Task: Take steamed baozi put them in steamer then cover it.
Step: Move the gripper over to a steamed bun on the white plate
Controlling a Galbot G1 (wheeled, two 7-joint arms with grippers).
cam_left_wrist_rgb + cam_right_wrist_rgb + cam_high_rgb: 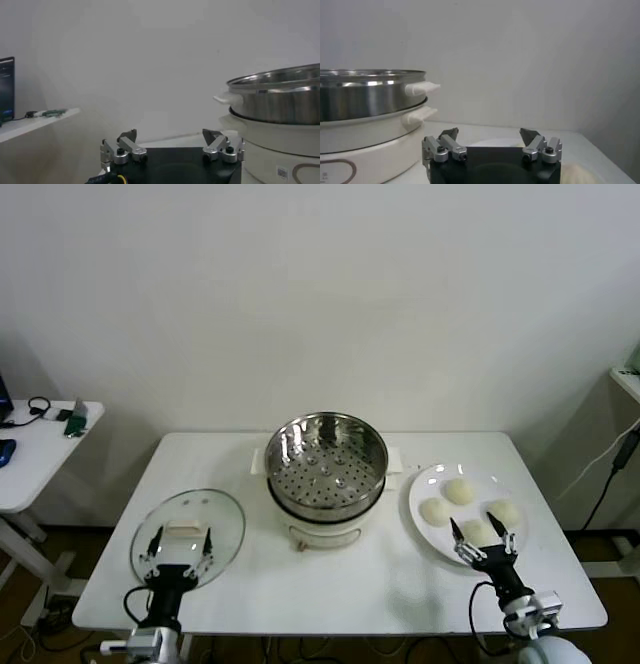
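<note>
Waiting with nothing begun, both the left gripper [180, 543] and right gripper [483, 533] gape wide: four buns [459, 491] sit on the plate [424, 482], steamer [326, 450] empty, lid [187, 532] on the table [330, 584].

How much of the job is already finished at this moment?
Nothing is done yet. The steamer holds no buns, and all four baozi lie on the plate. The cover lies on the table. The left gripper and right gripper are open, holding nothing. Loading and covering remain.
</note>
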